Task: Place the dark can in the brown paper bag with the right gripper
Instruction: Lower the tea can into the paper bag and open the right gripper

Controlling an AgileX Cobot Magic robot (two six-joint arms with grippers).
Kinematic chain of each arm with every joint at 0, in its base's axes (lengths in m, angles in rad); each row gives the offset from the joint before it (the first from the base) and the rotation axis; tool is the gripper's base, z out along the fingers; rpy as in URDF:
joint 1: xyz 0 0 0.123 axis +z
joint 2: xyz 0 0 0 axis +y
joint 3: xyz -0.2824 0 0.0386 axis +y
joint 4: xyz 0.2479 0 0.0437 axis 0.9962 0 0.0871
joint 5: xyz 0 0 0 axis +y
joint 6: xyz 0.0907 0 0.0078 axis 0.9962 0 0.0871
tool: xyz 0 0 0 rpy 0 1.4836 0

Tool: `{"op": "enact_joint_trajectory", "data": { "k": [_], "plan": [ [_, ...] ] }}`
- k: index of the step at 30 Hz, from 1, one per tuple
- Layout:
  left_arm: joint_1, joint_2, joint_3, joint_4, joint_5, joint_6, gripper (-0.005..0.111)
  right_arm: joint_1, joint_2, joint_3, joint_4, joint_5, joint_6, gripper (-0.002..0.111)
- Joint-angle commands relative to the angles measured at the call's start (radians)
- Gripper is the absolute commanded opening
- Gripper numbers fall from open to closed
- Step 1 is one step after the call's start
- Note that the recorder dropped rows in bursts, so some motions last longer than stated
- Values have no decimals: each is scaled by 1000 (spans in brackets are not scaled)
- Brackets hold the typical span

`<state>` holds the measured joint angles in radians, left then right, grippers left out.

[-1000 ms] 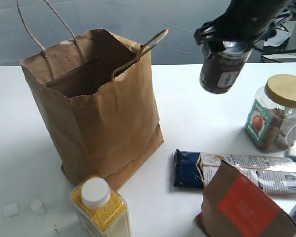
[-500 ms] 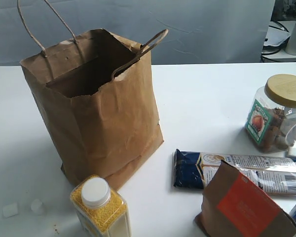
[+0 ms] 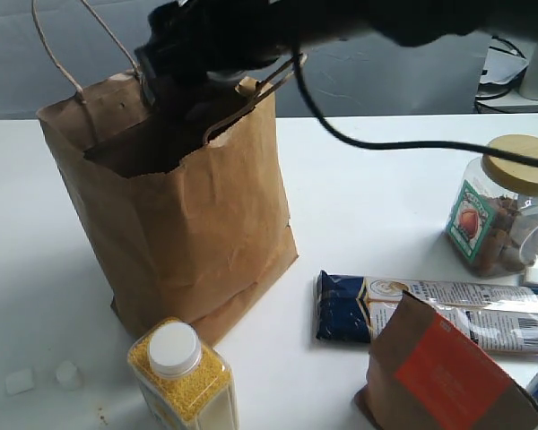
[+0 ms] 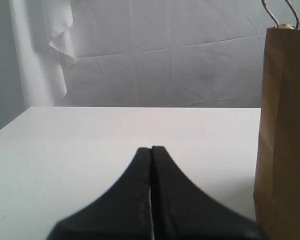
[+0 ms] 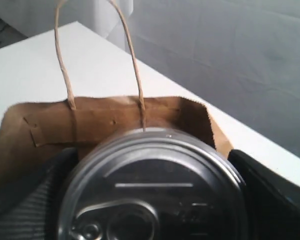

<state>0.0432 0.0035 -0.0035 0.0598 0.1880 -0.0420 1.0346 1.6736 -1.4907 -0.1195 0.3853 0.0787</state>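
Note:
The brown paper bag (image 3: 193, 206) stands open on the white table, its cord handles up. My right gripper (image 3: 181, 76) hangs at the bag's mouth, its arm reaching in from the upper right. In the right wrist view this gripper (image 5: 152, 200) is shut on the dark can (image 5: 150, 185), whose silver pull-tab lid fills the lower frame between the black fingers (image 5: 275, 195). The bag's rim (image 5: 105, 117) lies just beyond the can. In the exterior view the can's body is lost in the dark under the gripper. My left gripper (image 4: 151, 148) is shut and empty, beside the bag's side (image 4: 285, 125).
A clear jar with a tan lid (image 3: 507, 202) stands at the right. Blue snack packets (image 3: 430, 309), a brown pouch with an orange-red label (image 3: 448, 376) and a yellow-grain bottle (image 3: 179, 372) lie in front. A black cable (image 3: 386, 143) hangs across.
The right gripper with the can has moved from the upper right, out of view for a moment, to the bag's mouth on the left. Everything else stays put.

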Motion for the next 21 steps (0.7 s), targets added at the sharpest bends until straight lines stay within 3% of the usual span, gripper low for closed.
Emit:
{"op": "enact_joint_trajectory", "data": {
  "k": [1,4,10,12,17,21],
  "plan": [
    [-6,-3,4,3,-5,-4,0,12,80,-86,14,27,18,1],
    [-6,-3,4,3,-5,-4,0,12,126,-130,34,54,18,13],
    [-6,-3,4,3,-5,-4,0,12,149,-153,38,71,27,67],
    [-6,-3,4,3,-5,-4,0,12,149,-153,36,71,27,80],
    [-6,-3,4,3,-5,-4,0,12,149,-153,34,79,27,90],
    [-6,-3,4,3,-5,-4,0,27,113,-163,26,97,27,84]
  ]
}}
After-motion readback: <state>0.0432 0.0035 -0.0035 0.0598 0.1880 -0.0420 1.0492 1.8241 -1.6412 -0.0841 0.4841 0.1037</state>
